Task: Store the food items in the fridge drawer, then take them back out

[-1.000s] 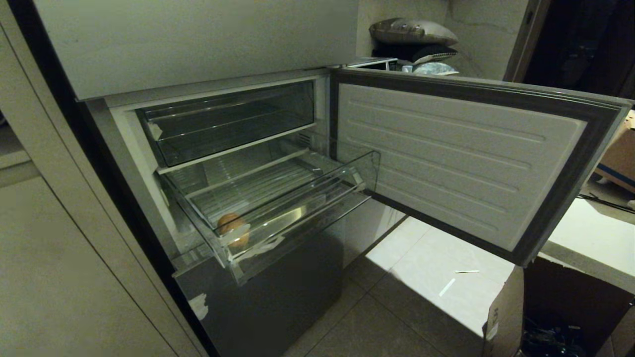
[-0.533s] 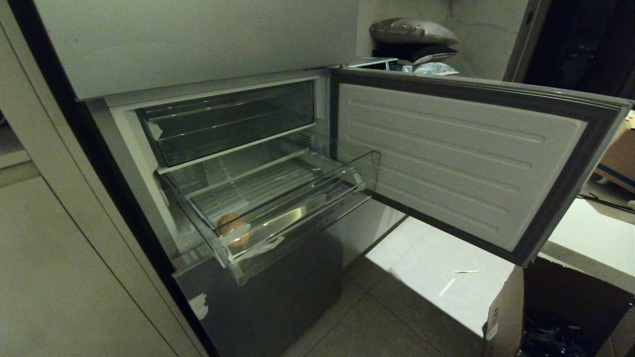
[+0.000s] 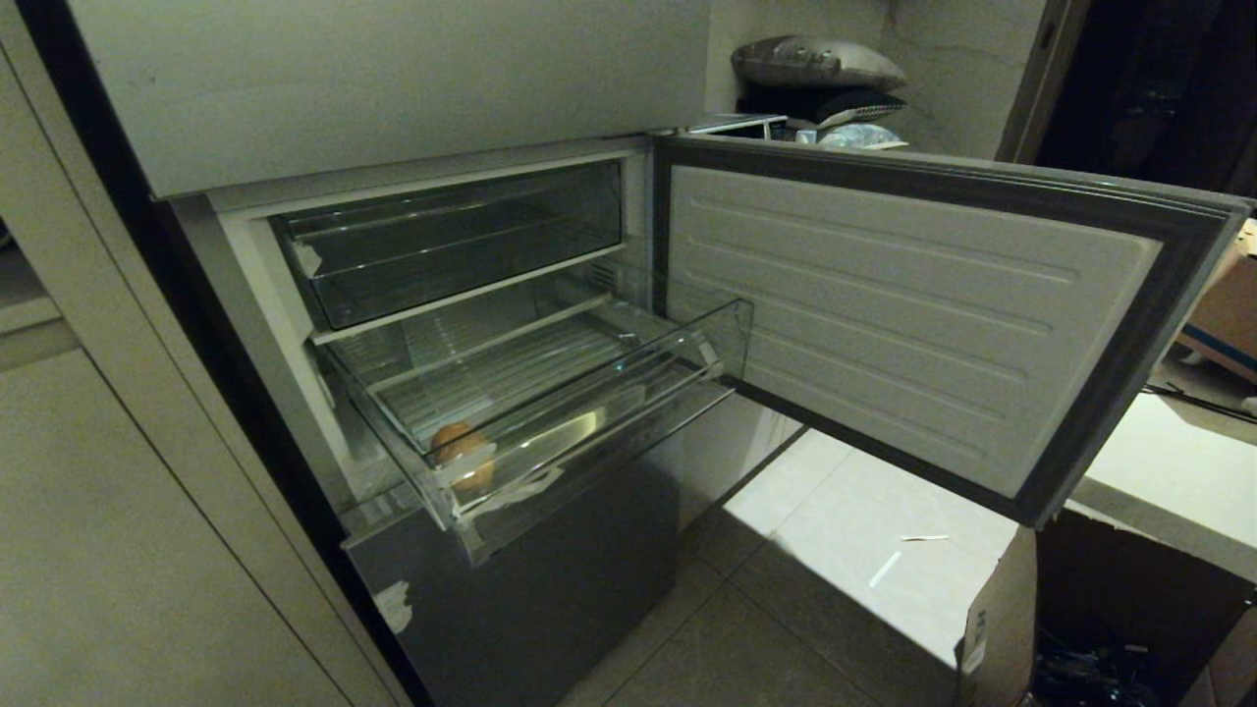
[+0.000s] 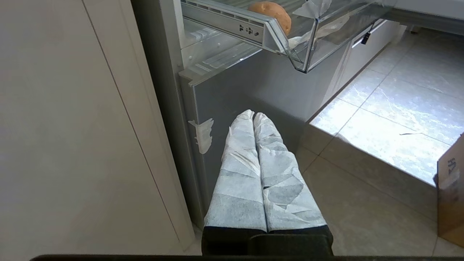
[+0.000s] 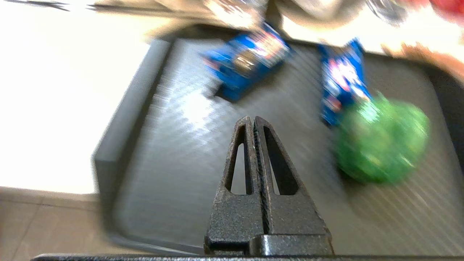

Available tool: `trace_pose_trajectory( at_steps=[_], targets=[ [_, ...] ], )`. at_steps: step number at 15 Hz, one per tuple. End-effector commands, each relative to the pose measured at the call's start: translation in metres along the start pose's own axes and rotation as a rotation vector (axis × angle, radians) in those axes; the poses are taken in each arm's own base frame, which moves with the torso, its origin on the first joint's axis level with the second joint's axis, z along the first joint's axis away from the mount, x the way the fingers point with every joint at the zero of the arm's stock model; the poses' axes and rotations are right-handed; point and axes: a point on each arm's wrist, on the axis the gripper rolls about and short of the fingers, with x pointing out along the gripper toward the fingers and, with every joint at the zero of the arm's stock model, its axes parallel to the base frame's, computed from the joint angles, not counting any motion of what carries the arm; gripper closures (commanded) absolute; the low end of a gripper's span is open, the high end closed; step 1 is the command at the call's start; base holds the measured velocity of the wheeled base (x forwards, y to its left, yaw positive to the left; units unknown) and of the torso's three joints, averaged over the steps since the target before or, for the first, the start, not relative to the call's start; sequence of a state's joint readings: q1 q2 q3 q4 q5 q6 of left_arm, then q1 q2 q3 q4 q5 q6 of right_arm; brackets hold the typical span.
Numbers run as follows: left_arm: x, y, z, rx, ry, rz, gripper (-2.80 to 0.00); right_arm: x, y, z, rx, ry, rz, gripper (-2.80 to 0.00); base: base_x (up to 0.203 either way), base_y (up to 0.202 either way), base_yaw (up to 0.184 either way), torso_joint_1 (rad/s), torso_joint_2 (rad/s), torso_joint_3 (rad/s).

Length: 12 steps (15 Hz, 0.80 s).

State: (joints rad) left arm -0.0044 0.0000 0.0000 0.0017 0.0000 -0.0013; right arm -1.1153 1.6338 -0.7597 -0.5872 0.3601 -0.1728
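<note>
The clear fridge drawer (image 3: 638, 388) stands pulled out of the open fridge. A tan-orange food item (image 3: 462, 454) lies in its front left corner and also shows in the left wrist view (image 4: 272, 13). The green bell pepper (image 5: 380, 143) lies on a dark grey tray (image 5: 174, 156), blurred. My right gripper (image 5: 253, 119) hangs shut and empty over the tray, with the pepper off to one side and apart from it. My left gripper (image 4: 253, 114), wrapped in white tape, is shut and empty, parked low before the fridge's grey lower front. Neither arm is in the head view.
The fridge door (image 3: 933, 314) stands open to the right. A shallower clear bin (image 3: 452, 245) sits above the drawer. Two blue packets (image 5: 246, 61) (image 5: 342, 81) lie on the tray. A cardboard box (image 3: 1002, 628) stands on the tiled floor at right, beside a white counter (image 3: 1169, 481).
</note>
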Motion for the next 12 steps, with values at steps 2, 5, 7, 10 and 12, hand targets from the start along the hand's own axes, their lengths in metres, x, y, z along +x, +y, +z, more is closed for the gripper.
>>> trace_pose_trajectory(
  at_steps=[2,5,7,10,12],
  targets=[
    [0.000,0.000,0.000,0.000,0.001,0.000,0.00,-0.028,0.026,0.005,-0.038,-0.056,0.056,0.00,0.000,0.000,0.000,0.000,0.00,0.000],
    [0.000,0.000,0.000,0.000,0.001,-0.001,0.00,-0.045,0.041,0.000,-0.050,-0.061,0.092,0.00,0.000,0.000,0.000,0.000,0.00,0.000],
    [0.000,0.000,0.000,0.000,0.001,0.000,0.00,-0.060,0.055,-0.006,-0.060,-0.064,0.130,0.00,0.000,0.000,0.000,0.000,0.00,0.000],
    [0.000,0.000,0.000,0.000,0.001,0.000,0.00,-0.083,0.083,-0.025,-0.085,-0.050,0.240,0.00,0.000,0.000,0.000,0.000,0.00,0.000],
    [0.000,0.000,0.000,0.000,0.001,0.000,0.00,-0.096,0.097,-0.040,-0.101,-0.032,0.310,0.00,0.000,0.000,0.000,0.000,0.00,0.000]
  ],
)
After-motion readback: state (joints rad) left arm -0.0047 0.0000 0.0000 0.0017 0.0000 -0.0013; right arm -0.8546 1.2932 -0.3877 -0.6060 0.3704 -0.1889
